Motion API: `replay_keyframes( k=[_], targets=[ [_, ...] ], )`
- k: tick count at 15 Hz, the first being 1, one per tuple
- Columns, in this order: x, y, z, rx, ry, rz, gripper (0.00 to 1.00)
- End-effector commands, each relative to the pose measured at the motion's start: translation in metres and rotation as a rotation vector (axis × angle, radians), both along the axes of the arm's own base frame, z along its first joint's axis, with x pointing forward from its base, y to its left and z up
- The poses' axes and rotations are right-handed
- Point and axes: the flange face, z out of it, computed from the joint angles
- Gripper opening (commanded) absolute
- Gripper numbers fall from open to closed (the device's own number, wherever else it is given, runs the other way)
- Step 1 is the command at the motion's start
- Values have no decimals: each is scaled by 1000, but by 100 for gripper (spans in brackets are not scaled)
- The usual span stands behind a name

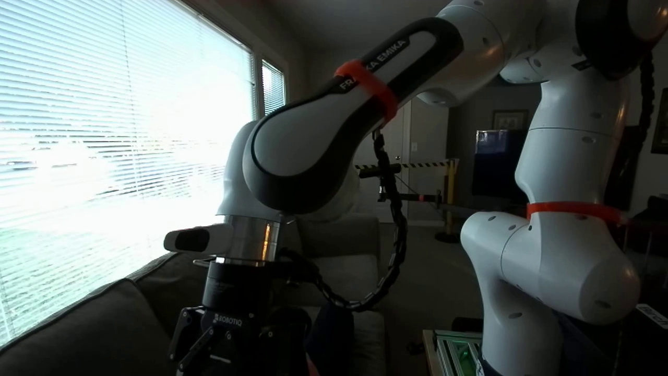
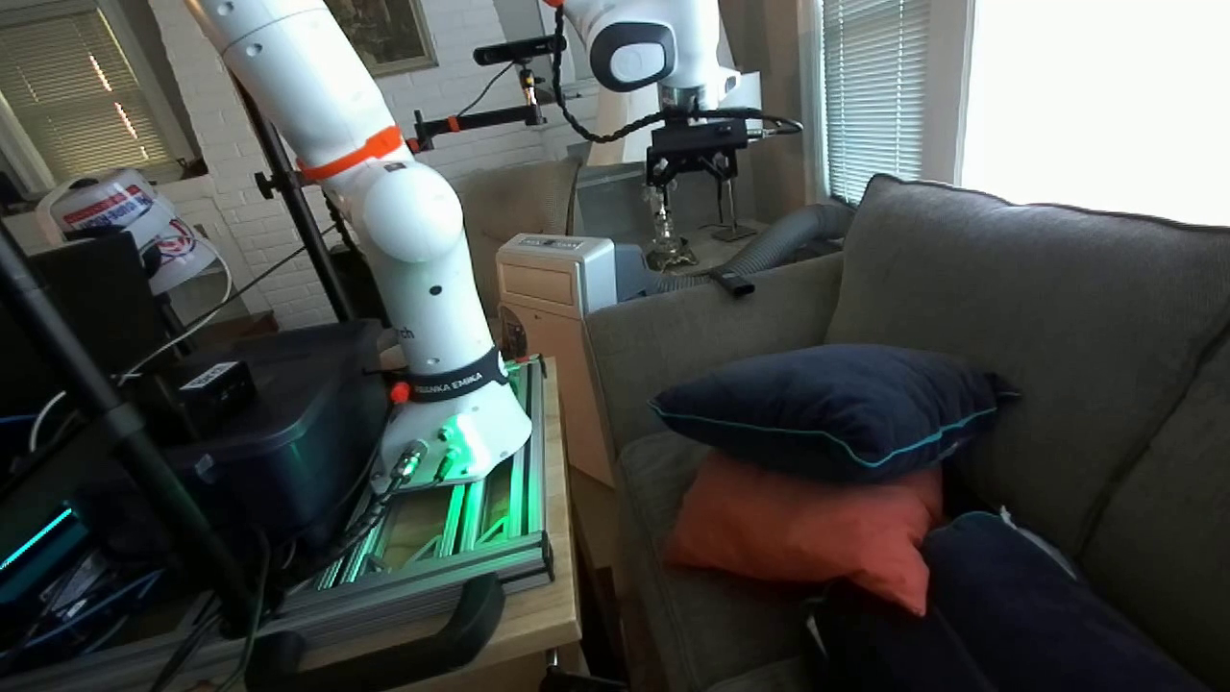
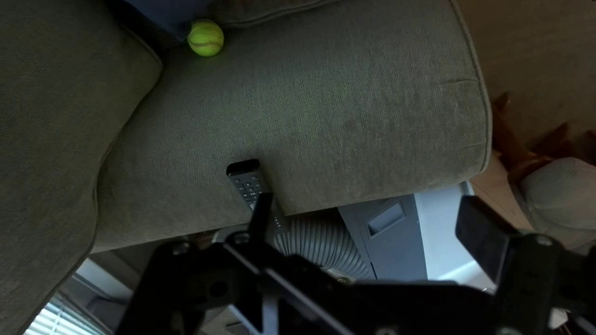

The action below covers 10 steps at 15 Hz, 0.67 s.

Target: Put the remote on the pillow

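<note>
While the gripper (image 3: 365, 202) hung with its fingers spread wide and holding nothing, the wrist view showed the remote (image 3: 249, 184) lying on the sofa arm (image 3: 349, 107), one end reaching the arm's outer edge, past which a ribbed hose (image 3: 321, 242) ran; bare fabric stretched from the remote to a tennis ball (image 3: 206, 38), and a backrest cushion (image 3: 46, 116) bounded it on the left. One finger covered part of the remote, and some blue cloth (image 3: 167, 14) was cut off at the top. In an exterior view the gripper hung higher than the sofa arm, with free air between it and the remote; a navy pillow (image 2: 826, 404) lay upon an orange pillow (image 2: 807, 524) on the seat (image 2: 653, 481), its upper face uncovered, while a dark cushion (image 2: 1038, 605) ran out of frame below. Shiny shapes (image 2: 670, 255) under the fingers were hard to sort from the background. In an exterior view filled largely by the robot's forearm (image 1: 308, 136), the bottom edge cut off the fingertips, blinds (image 1: 104, 78) glared white, and the room between gripper and sofa (image 1: 68, 329) could not be judged.
</note>
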Motion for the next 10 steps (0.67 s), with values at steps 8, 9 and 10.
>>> replay_keyframes(
  k=[8, 9, 10],
  targets=[
    [1, 28, -14, 56, -31, -39, 100],
    [0, 34, -17, 68, -42, -35, 100],
    [-1, 42, -20, 91, -52, -14, 100]
  ],
)
